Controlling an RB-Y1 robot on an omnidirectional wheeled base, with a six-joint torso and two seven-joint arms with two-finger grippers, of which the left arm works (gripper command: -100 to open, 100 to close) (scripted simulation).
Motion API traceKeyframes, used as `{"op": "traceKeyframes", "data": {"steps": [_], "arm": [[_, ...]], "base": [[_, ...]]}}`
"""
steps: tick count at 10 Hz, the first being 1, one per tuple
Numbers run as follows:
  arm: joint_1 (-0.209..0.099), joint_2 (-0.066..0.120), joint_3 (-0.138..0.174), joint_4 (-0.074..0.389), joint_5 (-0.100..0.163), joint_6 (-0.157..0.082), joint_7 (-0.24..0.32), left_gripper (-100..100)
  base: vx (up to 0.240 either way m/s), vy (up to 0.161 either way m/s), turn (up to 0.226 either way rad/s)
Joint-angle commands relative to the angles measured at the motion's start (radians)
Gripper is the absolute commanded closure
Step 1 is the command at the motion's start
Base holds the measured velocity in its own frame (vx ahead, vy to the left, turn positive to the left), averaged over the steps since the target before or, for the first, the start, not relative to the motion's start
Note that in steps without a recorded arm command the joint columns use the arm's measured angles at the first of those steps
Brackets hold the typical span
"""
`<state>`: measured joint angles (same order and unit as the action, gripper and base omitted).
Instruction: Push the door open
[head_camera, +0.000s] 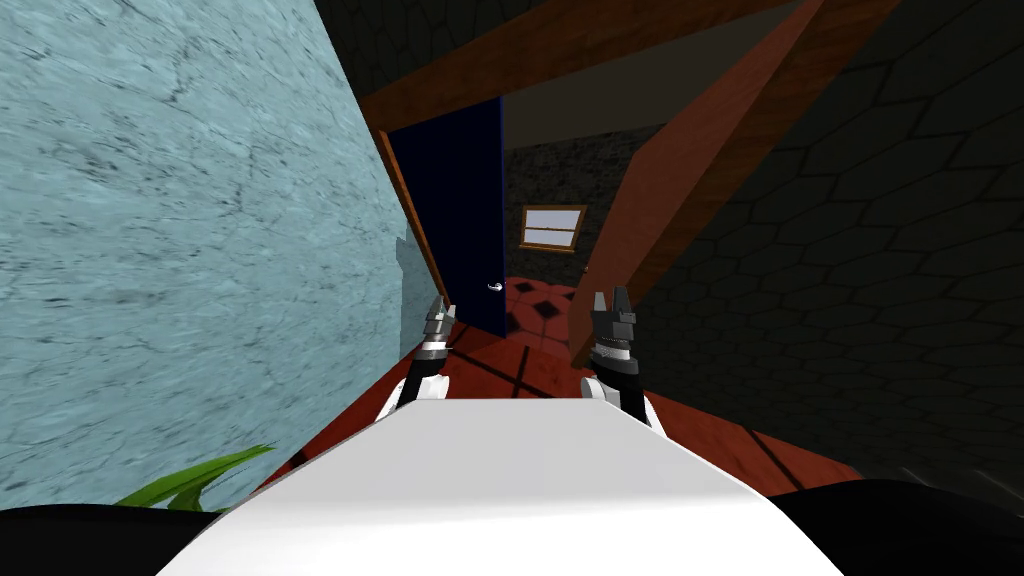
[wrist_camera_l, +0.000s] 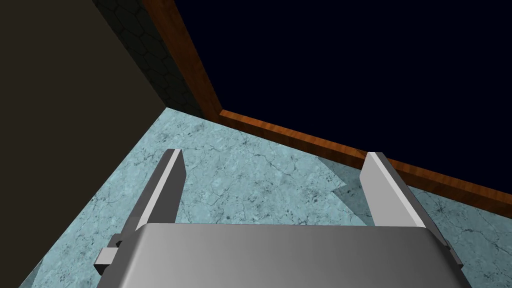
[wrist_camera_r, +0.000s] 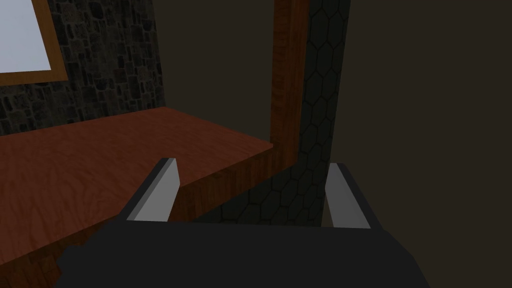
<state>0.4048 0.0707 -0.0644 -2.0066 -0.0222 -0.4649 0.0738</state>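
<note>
dark blue flat door stands ahead, a bit to the left, partly open inside its brown wooden frame; a small silver handle sits near its free edge; left gripper is low, just in front of the door, close to the pale blue stone wall, its two fingers spread wide with nothing between; right gripper is near the frame's other post, fingers spread wide too, holding nothing; red tiled floor lies under both.

Dim w/ bright pale wall, edges splayed
</note>
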Motion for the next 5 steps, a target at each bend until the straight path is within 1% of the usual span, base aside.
{"op": "traceKeyframes", "data": {"steps": [1, 5], "arm": [[-0.008, 0.004, -0.006, 0.039, 0.001, -0.013, -0.001, -100], [-0.032, 0.013, -0.021, 0.134, 0.003, -0.038, -0.003, -100]], "base": [[0.100, 0.023, -0.043], [0.093, 0.032, -0.043]]}}
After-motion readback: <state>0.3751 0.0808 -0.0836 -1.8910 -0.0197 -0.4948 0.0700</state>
